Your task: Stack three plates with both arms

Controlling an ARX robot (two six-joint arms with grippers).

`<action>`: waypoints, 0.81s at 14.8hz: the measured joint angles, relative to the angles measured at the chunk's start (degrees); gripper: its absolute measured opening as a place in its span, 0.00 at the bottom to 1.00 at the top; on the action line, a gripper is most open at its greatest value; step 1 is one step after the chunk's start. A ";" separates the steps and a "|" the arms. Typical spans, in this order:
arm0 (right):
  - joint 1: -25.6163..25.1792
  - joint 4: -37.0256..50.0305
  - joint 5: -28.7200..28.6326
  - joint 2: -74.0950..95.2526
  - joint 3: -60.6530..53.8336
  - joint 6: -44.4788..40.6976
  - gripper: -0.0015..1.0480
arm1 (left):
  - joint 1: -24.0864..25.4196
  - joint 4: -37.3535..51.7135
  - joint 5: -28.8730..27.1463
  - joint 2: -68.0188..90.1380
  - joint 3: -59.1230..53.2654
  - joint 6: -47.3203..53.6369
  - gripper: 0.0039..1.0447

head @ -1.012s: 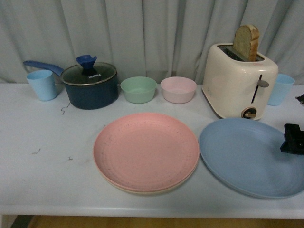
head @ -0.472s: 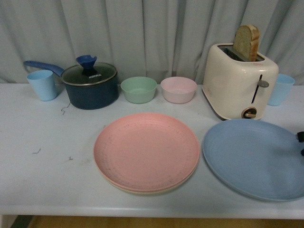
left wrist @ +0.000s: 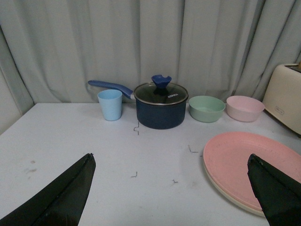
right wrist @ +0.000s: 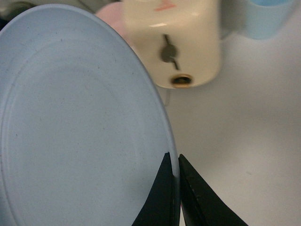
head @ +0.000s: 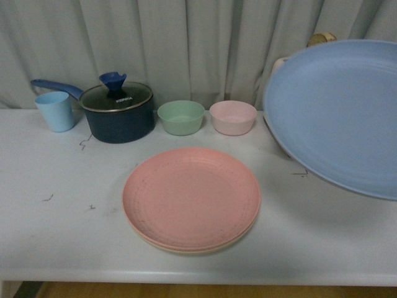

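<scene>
The blue plate is up off the bench, hanging tilted at about 2 o'clock from the other two plates, its face turned toward me and hiding most of the toaster behind it. In the right wrist view the right gripper is pinching that plate by its rim, one finger on each face, with nothing else holding it. The pink plate sits mid-bench, nested on the beige plate, of which only a thin edge shows underneath. The left gripper hangs spread wide and empty above the bench, the pair of stacked plates off to one side of it.

So two plates are stacked and I'd say the third is on its way. To do this well, the blue plate should travel toward 9 o'clock, high enough to clear the toaster and the pink plate's rim, and be levelled out as it goes. Held at one edge only, a wide plate like this will want to sag or swing, so slow and smooth is best. Centre it over the pink plate, lower until the rims seat together, and only then let go. The pink bowl at 12 o'clock is close enough to mind
</scene>
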 joint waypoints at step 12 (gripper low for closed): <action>24.04 13.73 8.81 27.04 8.57 19.19 0.03 | 0.00 0.00 0.00 0.00 0.00 0.00 0.94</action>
